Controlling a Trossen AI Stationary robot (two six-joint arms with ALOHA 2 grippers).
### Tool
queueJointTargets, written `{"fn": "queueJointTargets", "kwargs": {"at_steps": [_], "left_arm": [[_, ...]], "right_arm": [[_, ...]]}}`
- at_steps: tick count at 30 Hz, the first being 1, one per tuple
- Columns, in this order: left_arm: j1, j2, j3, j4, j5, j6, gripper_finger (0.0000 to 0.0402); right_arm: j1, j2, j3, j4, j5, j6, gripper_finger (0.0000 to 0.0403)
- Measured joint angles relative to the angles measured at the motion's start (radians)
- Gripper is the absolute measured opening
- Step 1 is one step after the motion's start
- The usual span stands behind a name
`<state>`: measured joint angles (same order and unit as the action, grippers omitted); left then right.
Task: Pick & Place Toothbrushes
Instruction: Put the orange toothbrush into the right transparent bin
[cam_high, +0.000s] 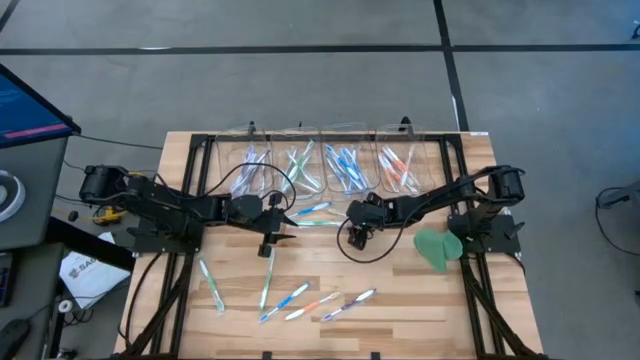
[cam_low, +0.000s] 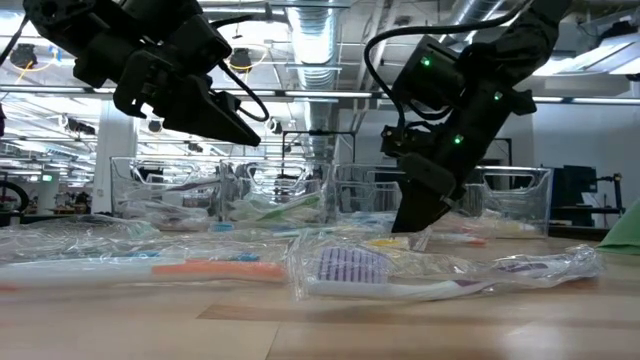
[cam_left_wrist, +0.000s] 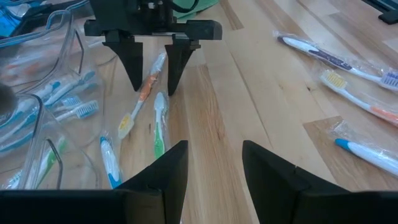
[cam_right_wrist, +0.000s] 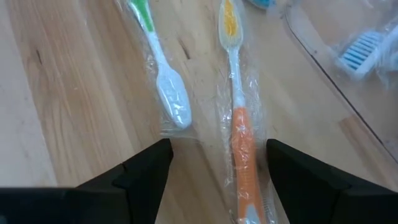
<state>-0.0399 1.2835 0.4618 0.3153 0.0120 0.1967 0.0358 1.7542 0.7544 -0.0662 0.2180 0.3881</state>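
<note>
Progress: the four clear bins (cam_high: 300, 165) along the desk's (cam_high: 400, 310) far edge already hold sorted toothbrushes (cam_high: 345, 168). Several wrapped ones remain loose on the desk (about five near the front edge, a few mid-desk). Right claw (cam_right_wrist: 214, 171) is spread wide, empty, poised low over an orange-handled toothbrush (cam_right_wrist: 239, 140) lying flat beside a green one (cam_right_wrist: 163, 81). Left claw (cam_left_wrist: 214, 168) hovers mid-desk, parted, holding nothing. Judged roughly past halfway.
</note>
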Motion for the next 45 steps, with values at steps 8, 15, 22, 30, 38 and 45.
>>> {"fn": "queueJointTargets", "kwargs": {"at_steps": [8, 15, 22, 30, 38, 45], "left_arm": [[0.000, 0.000, 0.000, 0.000, 0.000, 0.000, 0.0144], [0.000, 0.000, 0.000, 0.000, 0.000, 0.000, 0.0144], [0.000, 0.000, 0.000, 0.000, 0.000, 0.000, 0.0144], [0.000, 0.000, 0.000, 0.000, 0.000, -0.003, 0.0144], [0.000, 0.000, 0.000, 0.000, 0.000, -0.004, 0.0144], [0.000, 0.000, 0.000, -0.002, 0.000, -0.022, 0.0144]], "right_arm": [[0.023, -0.001, 0.001, -0.017, -0.003, 0.006, 0.0212], [0.041, -0.002, 0.003, -0.037, -0.015, 0.006, 0.0088], [0.074, -0.005, 0.003, -0.032, -0.029, 0.009, 0.0019], [0.153, 0.006, 0.157, -0.321, 0.038, 0.006, 0.0009], [0.223, 0.005, 0.397, -0.717, 0.182, 0.030, 0.0003], [0.269, 0.003, 0.570, -1.161, 0.338, 0.227, 0.0002]]}}
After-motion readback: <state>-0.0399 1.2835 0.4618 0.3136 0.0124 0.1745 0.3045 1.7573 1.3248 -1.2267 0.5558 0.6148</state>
